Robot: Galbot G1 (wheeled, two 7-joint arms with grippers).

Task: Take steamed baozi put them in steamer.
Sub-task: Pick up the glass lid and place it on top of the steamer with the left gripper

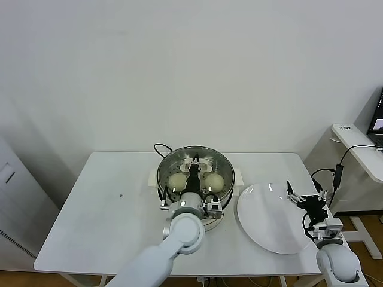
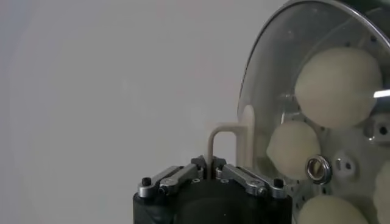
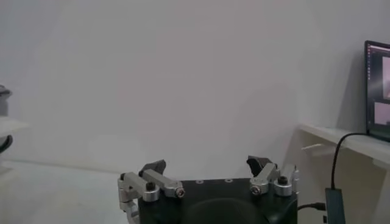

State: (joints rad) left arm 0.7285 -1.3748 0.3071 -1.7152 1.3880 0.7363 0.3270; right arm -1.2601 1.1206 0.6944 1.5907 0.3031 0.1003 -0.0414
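White table (image 1: 102, 203) — our left gripper (image 2: 210, 165) clamps the glass lid (image 2: 268, 79) by its handle (image 2: 222, 131), the steamer (image 1: 163, 170) and its baozi (image 1: 214, 181) directly beneath; the right gripper (image 1: 306, 194) idles splayed at three o'clock.

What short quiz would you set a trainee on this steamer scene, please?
1. True or false: the baozi lie in the steamer, with none on the white plate.
2. What is the left gripper shut on? A) the glass lid's handle B) a baozi C) the black cord
3. Fill in: the right gripper, fingers open, hangs above the white ____.
Key: 1 true; 2 A; 3 plate.
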